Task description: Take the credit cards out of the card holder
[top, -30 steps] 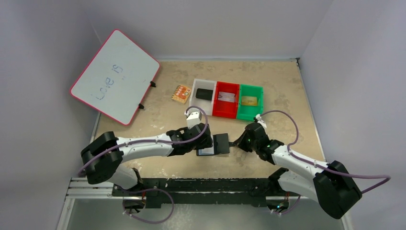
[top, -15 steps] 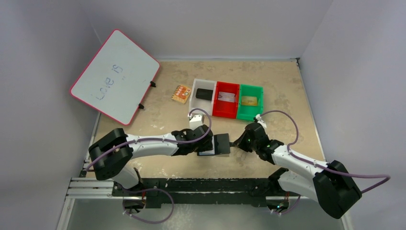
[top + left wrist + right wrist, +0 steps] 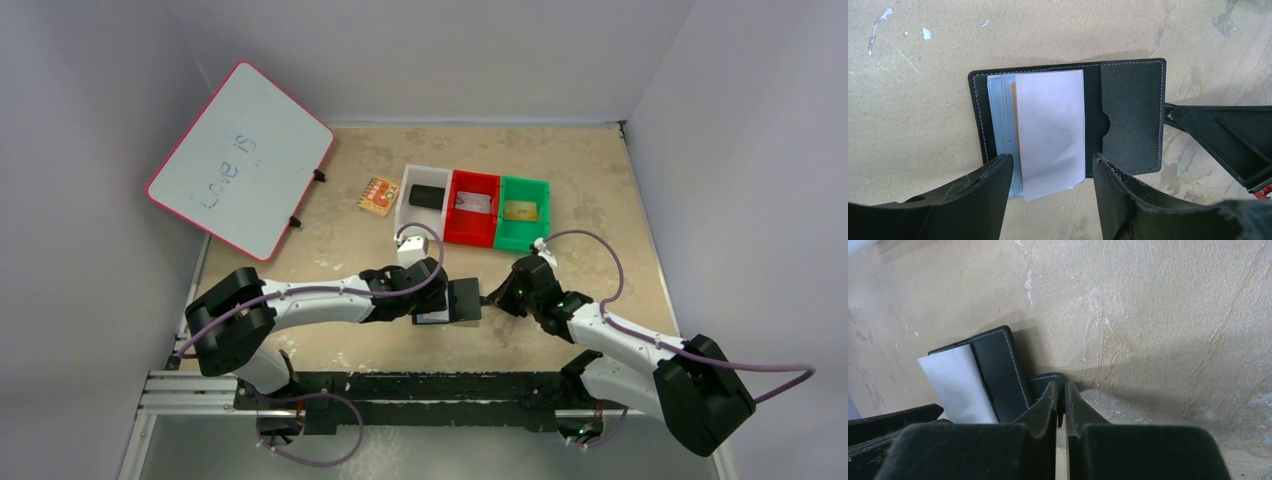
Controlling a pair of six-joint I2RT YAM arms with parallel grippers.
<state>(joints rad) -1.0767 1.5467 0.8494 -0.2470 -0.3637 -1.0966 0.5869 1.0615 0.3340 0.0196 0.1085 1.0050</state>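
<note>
Over the last second the left arm (image 3: pixel 310 298) has been swinging its elbow in and sinking lower. It is now bringing the left gripper (image 3: pixel 1050 165) down over the wallet (image 3: pixel 1130 120), and in the last half second it is barely shifting. That gripper is hanging spread wide. Its fingers (image 3: pixel 993 175) are sitting either side of a pale sheet (image 3: pixel 1050 130) that is poking out of the left pocket, and they are touching nothing yet.

The right gripper (image 3: pixel 1060 390) is staying pinched on the wallet's strap tab (image 3: pixel 1040 381), pinning the wallet open and flat on the table between the two arms. Judging by this, the left side is lining up to pull the sheet free. Whether it is a card or a sleeve, I cannot tell.

Plain grey walls are closing in the scuffed tan table (image 3: pixel 590 170). A red-edged whiteboard (image 3: pixel 240 160) is leaning at the far left. Three bins are standing in a row beyond the wallet:
- The white bin (image 3: pixel 408 188) is holding a black block (image 3: pixel 427 196).
- The red bin (image 3: pixel 452 212) is holding a silver-grey card (image 3: pixel 473 203).
- The green bin (image 3: pixel 547 215) is holding a gold-tan card (image 3: pixel 520 210).

A small orange piece (image 3: pixel 378 195) is lying just beside the white bin.
</note>
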